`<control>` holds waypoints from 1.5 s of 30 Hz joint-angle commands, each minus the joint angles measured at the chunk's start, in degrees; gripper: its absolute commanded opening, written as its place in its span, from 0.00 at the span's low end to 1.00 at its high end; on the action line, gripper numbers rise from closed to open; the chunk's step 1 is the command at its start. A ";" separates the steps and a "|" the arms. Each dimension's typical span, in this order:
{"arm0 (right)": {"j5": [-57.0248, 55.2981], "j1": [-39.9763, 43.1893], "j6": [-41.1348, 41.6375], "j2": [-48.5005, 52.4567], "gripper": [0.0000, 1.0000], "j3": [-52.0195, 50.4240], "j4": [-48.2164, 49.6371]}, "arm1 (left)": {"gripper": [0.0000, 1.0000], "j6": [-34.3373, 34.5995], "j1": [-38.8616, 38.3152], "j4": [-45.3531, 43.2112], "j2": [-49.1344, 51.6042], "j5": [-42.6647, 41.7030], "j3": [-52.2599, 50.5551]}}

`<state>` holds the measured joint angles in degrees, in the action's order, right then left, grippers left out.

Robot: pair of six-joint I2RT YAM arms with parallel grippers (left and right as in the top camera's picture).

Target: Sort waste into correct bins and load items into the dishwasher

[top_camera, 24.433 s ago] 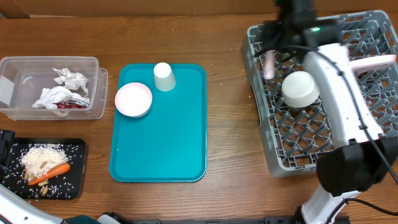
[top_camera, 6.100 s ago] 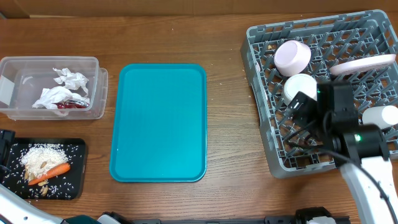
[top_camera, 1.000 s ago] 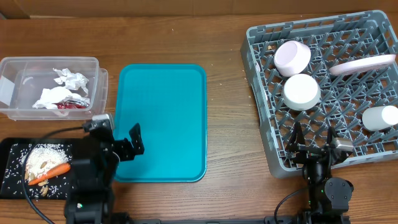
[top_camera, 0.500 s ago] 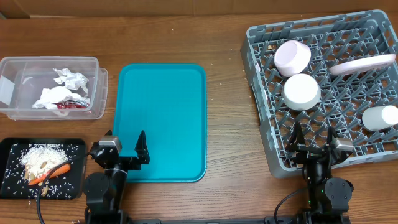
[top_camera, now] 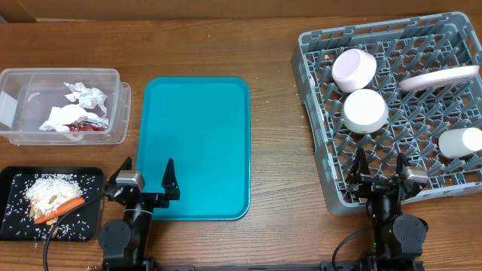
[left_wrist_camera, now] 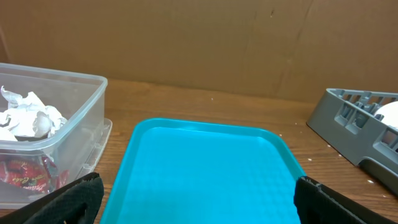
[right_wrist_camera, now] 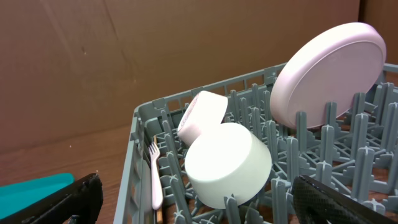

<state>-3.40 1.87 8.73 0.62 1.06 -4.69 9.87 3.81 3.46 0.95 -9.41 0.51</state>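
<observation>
Both arms are low at the bottom edge of the overhead view, and both are empty. The left gripper (top_camera: 148,179) has its jaws spread wide over the lower left corner of the teal tray (top_camera: 203,120) and grasps nothing. The right gripper (top_camera: 379,169) is spread equally wide over the front edge of the dish rack (top_camera: 304,90), also with nothing between its fingers.

The teal tray is bare, so I see nothing on it to pick up. The waste lies to the left of the left gripper, and that arm is clearly the nearer one. The carrot piece (top_camera: 66,206) and the rice scraps (top_camera: 51,188) are on the black tray (top_camera: 92,177) in the lower left, and the carrot's long axis runs from lower left to upper right. The crumpled napkins (top_camera: 75,105) and the red wrapper (top_camera: 86,126) are in the clear tub (top_camera: 60,71) at the upper left.

The dishes are in the rack, above the right gripper in the frame: a pink bowl (top_camera: 354,68) on its side, a white bowl (top_camera: 365,111) turned upside down, a pink plate (top_camera: 440,77) standing on its edge between pegs, and a white cup (top_camera: 461,141) at the right. The thin plastic fork (right_wrist_camera: 154,174) lies along the rack wall. I cannot find the wooden stick.

The rack is a hard grey lattice, the bowls are smooth and round, and the napkins are soft and wrinkled. To my judgement the sorting is nearly or fully done.
</observation>
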 commanded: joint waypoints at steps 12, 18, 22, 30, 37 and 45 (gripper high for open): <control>-0.37 0.02 -0.42 -0.46 1.00 -0.59 0.31 | 1.00 -1.09 -0.15 0.20 -0.70 0.76 -0.24; -0.37 0.02 -0.44 -0.46 1.00 -0.59 0.31 | 1.00 -1.09 -0.15 0.20 -0.70 0.76 -0.24; -0.37 0.02 -0.42 -0.46 1.00 -0.59 0.31 | 1.00 -1.09 -0.15 0.20 -0.70 0.76 -0.24; -0.37 0.02 -0.42 -0.46 1.00 -0.59 0.31 | 1.00 -1.09 -0.15 0.20 -0.70 0.76 -0.24; -0.37 0.02 -0.42 -0.46 1.00 -0.59 0.31 | 1.00 -1.09 -0.15 0.20 -0.70 0.76 -0.24; -0.37 0.02 -0.42 -0.46 1.00 -0.59 0.31 | 1.00 -1.09 -0.15 0.20 -0.70 0.76 -0.24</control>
<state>-3.40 1.87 8.73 0.64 1.06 -4.69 9.87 3.81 3.46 0.95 -9.21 0.51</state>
